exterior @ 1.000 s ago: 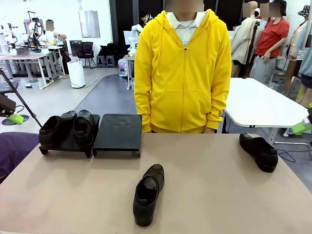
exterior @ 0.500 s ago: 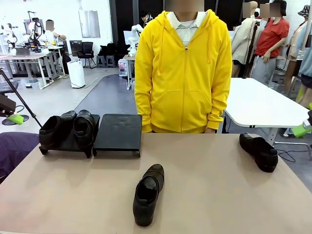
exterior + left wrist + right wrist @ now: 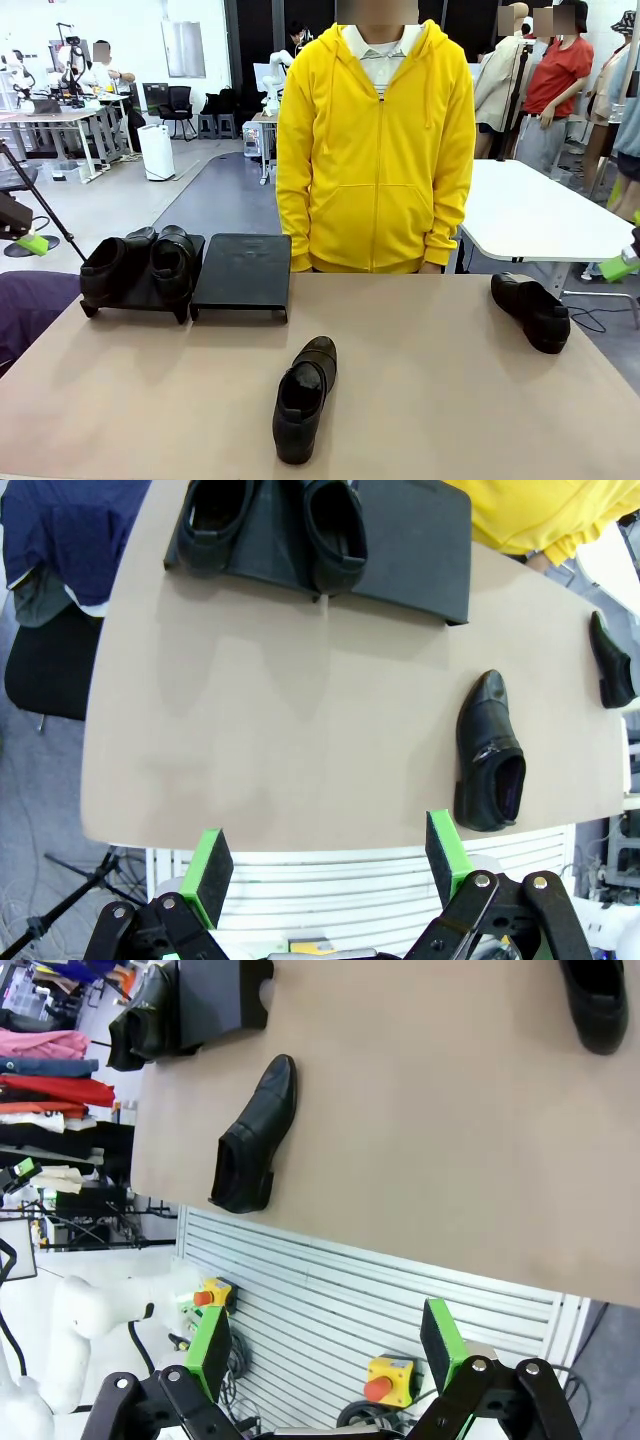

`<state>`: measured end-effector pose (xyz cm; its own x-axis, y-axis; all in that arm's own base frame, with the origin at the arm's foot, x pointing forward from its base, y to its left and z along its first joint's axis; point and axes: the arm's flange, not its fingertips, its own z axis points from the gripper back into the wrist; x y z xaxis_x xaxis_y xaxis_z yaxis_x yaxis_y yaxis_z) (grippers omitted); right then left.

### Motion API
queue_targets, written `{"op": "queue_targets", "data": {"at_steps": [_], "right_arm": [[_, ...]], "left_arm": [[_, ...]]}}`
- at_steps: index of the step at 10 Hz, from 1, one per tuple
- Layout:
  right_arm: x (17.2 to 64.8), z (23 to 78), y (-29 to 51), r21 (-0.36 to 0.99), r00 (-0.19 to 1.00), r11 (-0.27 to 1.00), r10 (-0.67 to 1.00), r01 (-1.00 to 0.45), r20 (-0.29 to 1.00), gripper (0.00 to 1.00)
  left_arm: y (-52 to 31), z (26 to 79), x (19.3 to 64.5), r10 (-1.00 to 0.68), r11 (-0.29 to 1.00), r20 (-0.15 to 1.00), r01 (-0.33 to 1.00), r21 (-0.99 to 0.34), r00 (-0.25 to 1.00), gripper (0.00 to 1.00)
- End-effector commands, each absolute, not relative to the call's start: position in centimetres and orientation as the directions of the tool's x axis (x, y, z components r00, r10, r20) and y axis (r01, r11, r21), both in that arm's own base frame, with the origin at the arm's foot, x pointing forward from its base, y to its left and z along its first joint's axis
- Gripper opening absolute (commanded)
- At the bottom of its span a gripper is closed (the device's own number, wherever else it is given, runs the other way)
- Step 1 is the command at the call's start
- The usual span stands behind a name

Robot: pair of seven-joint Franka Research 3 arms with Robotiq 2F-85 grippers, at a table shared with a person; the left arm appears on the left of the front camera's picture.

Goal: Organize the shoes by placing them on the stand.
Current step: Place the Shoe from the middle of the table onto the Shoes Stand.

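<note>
left claw and right claw both hanging released off the table's near edge; two shoes sitting on the stand's left half, third shoe lying in front of the stand, fourth shoe lying well right of it.

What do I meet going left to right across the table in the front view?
First racked shoe, second racked shoe, bare platform, loose middle shoe, loose right shoe.
</note>
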<state>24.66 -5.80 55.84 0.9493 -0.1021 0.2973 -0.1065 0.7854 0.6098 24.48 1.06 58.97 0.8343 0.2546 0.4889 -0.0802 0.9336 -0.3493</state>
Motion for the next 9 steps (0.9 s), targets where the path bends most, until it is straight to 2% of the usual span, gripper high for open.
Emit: {"op": "queue_targets", "data": {"at_steps": [1, 2, 3, 4, 5, 6, 7, 9], "right_arm": [[24.6, 56.1, -6.1, 0.615, 0.951, 0.782, -0.103, -0.105, 0.293, 1.0], [24.6, 56.1, -6.1, 0.615, 0.951, 0.782, -0.103, -0.105, 0.293, 1.0], [24.6, 56.1, -6.1, 0.615, 0.951, 0.782, -0.103, -0.105, 0.293, 1.0], [24.6, 56.1, -6.1, 0.615, 0.951, 0.782, -0.103, -0.105, 0.293, 1.0], [24.6, 56.1, -6.1, 0.615, 0.951, 0.782, -0.103, -0.105, 0.293, 1.0], [24.6, 56.1, -6.1, 0.615, 0.951, 0.782, -0.103, -0.105, 0.293, 1.0], [24.6, 56.1, -6.1, 0.615, 0.951, 0.782, -0.103, -0.105, 0.293, 1.0], [24.6, 56.1, -6.1, 0.615, 0.951, 0.782, -0.103, -0.105, 0.293, 1.0]], "left_arm": [[1.3, 59.0, 24.4, 0.241, 0.938, 0.492, -0.072, -0.338, 0.836, 1.0], [1.1, 59.0, 24.5, 0.255, 0.934, 0.489, -0.08, -0.349, 0.834, 1.0], [-0.7, 59.3, 24.4, 0.366, 0.883, 0.398, -0.179, -0.434, 0.841, 1.0], [-6.1, 60.1, 23.8, 0.354, 0.901, 0.359, -0.212, -0.378, 0.863, 1.0], [-11.9, 60.0, 23.9, 0.296, 0.928, 0.331, -0.187, -0.322, 0.896, 1.0], [-17.0, 59.7, 24.2, 0.209, 0.946, 0.32, -0.108, -0.306, 0.924, 1.0], [-22.8, 58.2, 24.9, 0.129, 0.945, 0.315, -0.021, -0.326, 0.94, 1.0], [-33.5, 53.6, 25.7, -0.037, 0.959, 0.272, 0.111, -0.262, 0.962, 1.0]]}}
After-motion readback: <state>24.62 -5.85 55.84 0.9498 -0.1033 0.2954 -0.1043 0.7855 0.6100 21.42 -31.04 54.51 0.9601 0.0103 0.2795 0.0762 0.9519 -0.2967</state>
